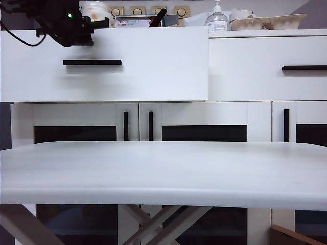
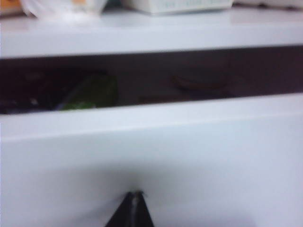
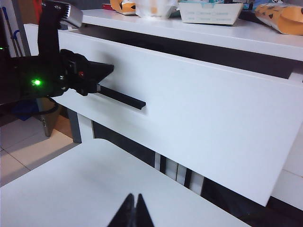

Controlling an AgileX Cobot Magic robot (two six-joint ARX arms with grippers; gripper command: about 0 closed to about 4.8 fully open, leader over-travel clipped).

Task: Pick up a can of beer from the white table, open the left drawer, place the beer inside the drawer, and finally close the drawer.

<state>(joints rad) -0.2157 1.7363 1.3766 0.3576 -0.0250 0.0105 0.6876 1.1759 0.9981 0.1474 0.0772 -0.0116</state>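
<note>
My left gripper (image 2: pixel 135 208) is shut with nothing between its fingers — in my left wrist view the two dark tips meet in a single point, right up against the white front of the left drawer (image 2: pixel 189 156). From the exterior view that same gripper (image 1: pixel 97 23) sits high on the left, at the top edge of the drawer front and above its black bar handle (image 1: pixel 92 62). My right wrist view catches it from the side, a black body with a green light, its tip at the drawer face just above the far part of the handle (image 3: pixel 120 97); whether it actually touches the panel I cannot tell.

My right gripper (image 3: pixel 134 213) is also closed and empty, its fingertips pressed together, hovering above the white table (image 3: pixel 71 184) and well apart from the drawer.

The left drawer stands pulled out: its front (image 1: pixel 127 66) sits forward of the twin drawer front (image 1: pixel 265 66) beside it, and a dark gap shows behind its top edge. In that gap, blurred, lies something green (image 2: pixel 90 92); a can of beer I cannot make out there, nor on the table (image 1: pixel 163 173).

On the cabinet top behind are a clear bottle (image 1: pixel 217 20) and some white trays (image 1: pixel 265 21). Below, cabinet doors with vertical black handles (image 1: pixel 125 126).
</note>
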